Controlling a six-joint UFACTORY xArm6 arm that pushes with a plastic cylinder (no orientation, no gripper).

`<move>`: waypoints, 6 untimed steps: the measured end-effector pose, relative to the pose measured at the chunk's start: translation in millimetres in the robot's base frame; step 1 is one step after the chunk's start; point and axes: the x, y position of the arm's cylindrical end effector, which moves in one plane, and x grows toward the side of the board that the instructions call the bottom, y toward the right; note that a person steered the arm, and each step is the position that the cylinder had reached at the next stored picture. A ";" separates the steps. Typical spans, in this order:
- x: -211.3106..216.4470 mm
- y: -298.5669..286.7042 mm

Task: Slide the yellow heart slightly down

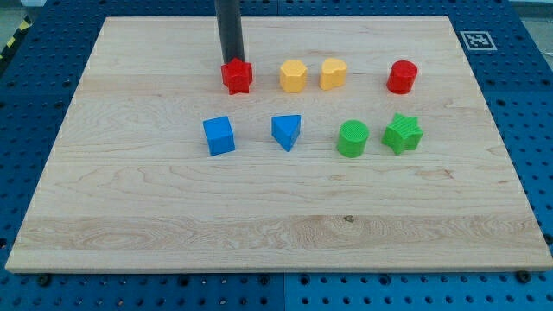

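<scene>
Progress looks like zero so far, judging from the layout: the yellow heart (333,74) sits in line with the rest of the top row, and our rod is nowhere near it. Tool state: no jaws to report, just the bare dark rod holding nothing, with my tip (233,61) down at the board, right at the upper edge of the red star (237,76), touching or very nearly so; we can't tell which from this angle. From the tip, the yellow hexagon (293,76) is the next block toward the view's right, and the heart is just beyond it, close beside the hexagon but apart from it. Red cylinder (402,77) is further right again, well clear. Below the tip, toward the view's bottom, sits the blue cube (219,136), then to its right the blue triangular block (287,132), green cylinder (352,138) and green star (403,133). Still to do, in our judgement: get the tip round to the heart's top side, then a short push toward the view's bottom; the lane below the heart runs between the blue triangular block and the green cylinder. Hidden or unclear: the rod's upper part is cut off by the view's top, the exact tip end is hard to separate from the red star, and the heart's lobes read only roughly.
</scene>
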 end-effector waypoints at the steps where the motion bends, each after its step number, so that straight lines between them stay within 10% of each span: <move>1: -8.0 4.7; 6: -0.2 143.6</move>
